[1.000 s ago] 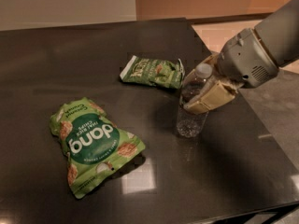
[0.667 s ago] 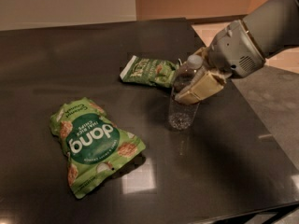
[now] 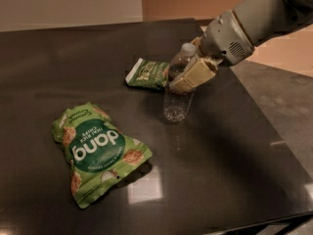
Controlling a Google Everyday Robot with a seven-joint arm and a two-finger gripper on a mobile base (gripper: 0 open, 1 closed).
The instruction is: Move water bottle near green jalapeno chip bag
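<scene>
The water bottle [image 3: 177,99] is clear with a white cap and stands slightly tilted near the middle of the dark table. My gripper [image 3: 188,72] comes in from the upper right and is shut on the bottle's upper half, its cream fingers [image 3: 191,76] across the front. The green jalapeno chip bag [image 3: 147,74] lies flat just behind and left of the bottle, close to it, with its right end hidden behind the bottle and gripper.
A larger bright green "dang" bag [image 3: 96,151] lies at the front left of the dark table [image 3: 234,170]. The table's right edge runs diagonally beside a grey floor [image 3: 283,92]. My arm [image 3: 254,18] fills the upper right.
My gripper has carried the bottle leftward and back, toward the dark green bag. Both bags have stayed put.
</scene>
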